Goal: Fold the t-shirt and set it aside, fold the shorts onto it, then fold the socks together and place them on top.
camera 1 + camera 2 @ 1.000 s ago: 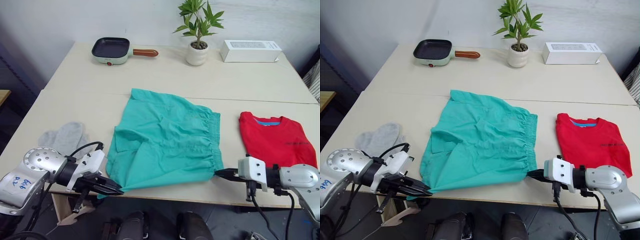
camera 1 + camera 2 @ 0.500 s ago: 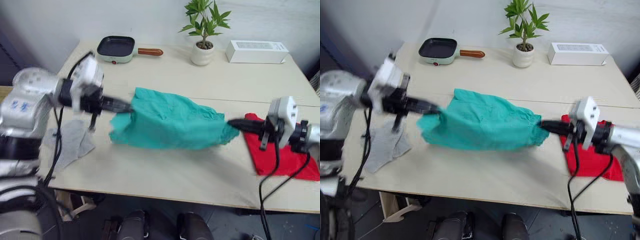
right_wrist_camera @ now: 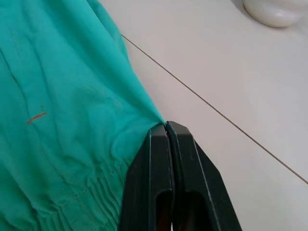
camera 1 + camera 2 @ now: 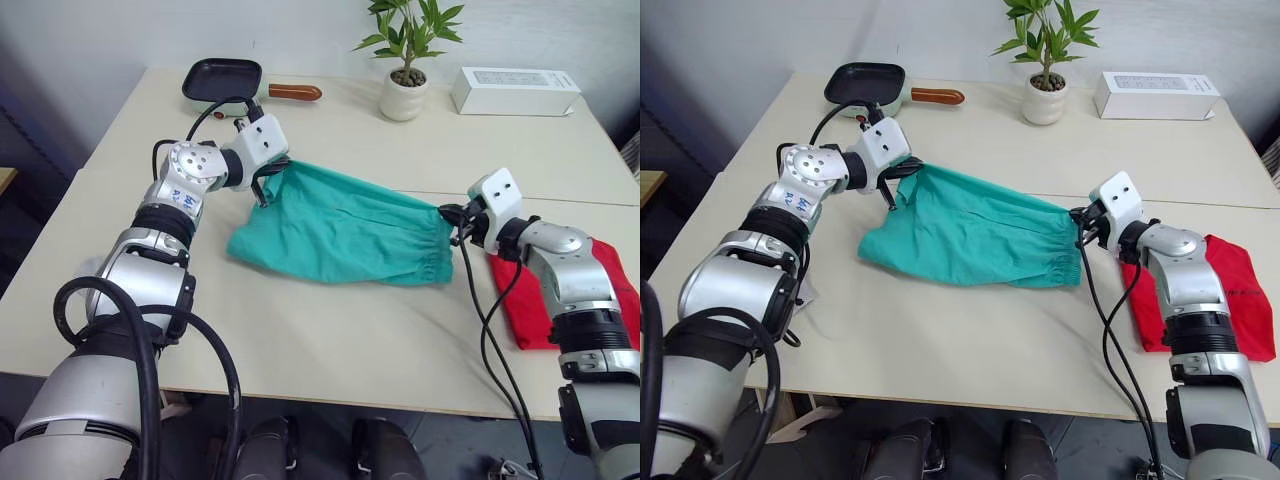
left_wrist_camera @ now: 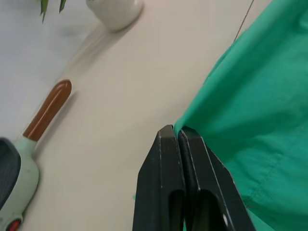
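My left arm reaches forward across the surface (image 4: 330,350), the elbow bent and the wrist turned inward so that my left claw (image 4: 277,166) sits at the far left corner of the shorts (image 4: 340,227), not far from the small green pan with the brown handle (image 4: 226,82). My right arm is bent at the elbow and angled inward, with my right claw (image 4: 446,213) at the far right corner of the shorts, by the gathered waistband. Half a second ago both claws held the shorts lifted and stretched between them above the middle of the surface; now the near half has come over to the far side and the shorts lie doubled on the surface in a flatter band, and both claws have moved farther from me and lower. A second ago the shorts lay spread open and my claws were at their near edge. In the left wrist view the two black fingers (image 5: 163,178) are pressed together with the teal hem pinched at their tips, so my left claw is closed on the shorts. In the right wrist view the fingers (image 3: 159,178) are likewise pressed together, with a corner of the cloth caught at the tips, so my right claw grips the shorts too. The t-shirt (image 4: 565,310) lies folded at the right of the surface, partly under my right forearm, apart from the shorts. The potted plant (image 4: 405,55) and the white box (image 4: 515,90) stand at the far edge.
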You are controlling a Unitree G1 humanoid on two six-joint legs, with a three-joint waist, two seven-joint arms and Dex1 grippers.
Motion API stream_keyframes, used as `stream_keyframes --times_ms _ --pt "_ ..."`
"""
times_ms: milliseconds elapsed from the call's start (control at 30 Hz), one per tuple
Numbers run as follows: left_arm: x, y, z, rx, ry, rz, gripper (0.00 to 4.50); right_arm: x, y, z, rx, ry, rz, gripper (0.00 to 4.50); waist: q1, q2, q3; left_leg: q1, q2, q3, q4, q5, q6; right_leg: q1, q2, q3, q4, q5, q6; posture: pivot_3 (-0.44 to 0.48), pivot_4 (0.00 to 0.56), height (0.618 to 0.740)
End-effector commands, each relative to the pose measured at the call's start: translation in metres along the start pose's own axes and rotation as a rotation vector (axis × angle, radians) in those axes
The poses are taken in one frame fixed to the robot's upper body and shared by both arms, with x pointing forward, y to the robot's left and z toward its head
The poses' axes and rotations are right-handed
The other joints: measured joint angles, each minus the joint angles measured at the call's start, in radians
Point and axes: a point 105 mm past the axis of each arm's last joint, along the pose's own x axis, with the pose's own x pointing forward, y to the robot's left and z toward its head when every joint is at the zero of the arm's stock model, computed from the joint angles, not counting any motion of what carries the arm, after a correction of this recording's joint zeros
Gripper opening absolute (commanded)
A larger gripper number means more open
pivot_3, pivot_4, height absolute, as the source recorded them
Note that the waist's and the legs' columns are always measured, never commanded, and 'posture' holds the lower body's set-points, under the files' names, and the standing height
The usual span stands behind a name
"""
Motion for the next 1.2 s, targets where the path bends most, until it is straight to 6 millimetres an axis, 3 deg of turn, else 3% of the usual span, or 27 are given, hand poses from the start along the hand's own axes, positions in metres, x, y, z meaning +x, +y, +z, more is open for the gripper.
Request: stream_keyframes --times_ms 33,100,267,333,400,467,567,667,767,933,1067,1200 --pt "-0.006 0.025 0.011 -0.035 -0.060 0.161 0.91 -0.008 -0.010 0.003 -0.018 -0.052 -0.086 0.17 0.000 0.000 0.000 0.000 0.000 0.000 0.002 0.000 0.000 0.001 0.000 0.000 0.000 0.000 0.001 0.000 0.150 0.740" --pt "-0.010 0.030 0.010 -0.041 -0.066 0.185 1.51 -0.014 -0.016 0.005 -0.019 -0.084 -0.129 0.54 0.000 0.000 0.000 0.000 0.001 -0.002 0.006 0.000 0.001 0.004 0.000 -0.002 0.001 0.001 0.001 0.000 0.150 0.740" --pt "-0.032 0.044 0.007 -0.060 -0.123 0.174 3.06 -0.043 -0.027 0.016 -0.058 -0.172 -0.182 2.25 0.002 0.000 0.000 0.000 0.000 -0.004 0.008 0.001 0.002 0.006 -0.002 -0.003 0.002 0.002 0.003 0.000 0.150 0.740" --pt "-0.041 0.032 0.013 -0.087 -0.219 0.023 3.72 -0.054 -0.012 0.021 -0.059 -0.212 -0.089 2.97 0.002 0.000 0.000 0.001 0.000 -0.004 0.007 0.001 0.002 0.006 -0.001 -0.003 0.001 0.002 0.003 0.000 0.150 0.740" --pt "-0.058 0.006 0.013 -0.033 -0.314 -0.212 4.34 -0.066 0.022 0.021 -0.119 -0.219 0.096 3.68 0.002 0.000 0.000 0.001 0.000 -0.004 0.006 0.001 0.001 0.006 0.000 -0.003 0.000 0.002 0.003 0.000 0.150 0.740" --pt "-0.078 -0.020 0.001 0.038 -0.333 -0.402 4.50 -0.077 0.054 0.017 -0.166 -0.208 0.242 4.41 0.001 0.000 0.000 0.002 0.000 -0.004 0.006 0.000 0.001 0.007 0.001 -0.003 -0.001 0.002 0.003 0.000 0.150 0.740" --pt "-0.096 -0.050 -0.016 0.068 -0.319 -0.543 4.50 -0.084 0.076 0.006 -0.199 -0.157 0.327 4.46 -0.008 0.000 0.000 0.002 0.002 -0.003 0.007 0.000 0.000 0.007 0.002 -0.002 0.000 0.002 0.003 0.000 0.150 0.740" --pt "-0.103 -0.080 -0.030 0.085 -0.286 -0.584 4.50 -0.082 0.084 -0.006 -0.197 -0.115 0.312 4.46 -0.008 0.000 0.000 0.004 0.003 -0.003 0.010 0.001 0.001 0.009 0.002 0.000 0.001 0.002 0.002 0.000 0.150 0.740" --pt "-0.094 -0.097 -0.044 0.125 -0.217 -0.533 4.50 -0.072 0.087 -0.024 -0.263 -0.042 0.271 4.46 -0.001 0.000 0.000 0.005 0.003 -0.004 0.011 0.001 0.001 0.010 0.000 0.005 0.001 0.002 0.002 0.000 0.150 0.740" --pt "-0.068 -0.101 -0.061 0.158 -0.111 -0.418 4.50 -0.055 0.084 -0.037 -0.353 -0.004 0.221 4.46 0.014 0.000 0.000 0.004 0.001 -0.005 0.011 0.001 0.002 0.010 -0.001 0.008 0.002 0.002 0.002 0.000 0.150 0.740" --pt "-0.052 -0.098 -0.071 0.165 -0.042 -0.381 4.50 -0.042 0.074 -0.044 -0.391 0.007 0.179 3.55 0.015 0.000 0.000 0.004 0.000 -0.005 0.011 0.001 0.002 0.010 -0.001 0.002 0.004 0.002 0.002 0.000 0.150 0.740" --pt "-0.040 -0.100 -0.077 0.154 0.002 -0.370 3.59 -0.032 0.061 -0.044 -0.407 0.006 0.140 2.15 0.012 0.000 0.000 0.005 0.000 -0.005 0.011 0.002 0.003 0.010 -0.001 -0.001 0.004 0.002 0.002 0.000 0.150 0.740"
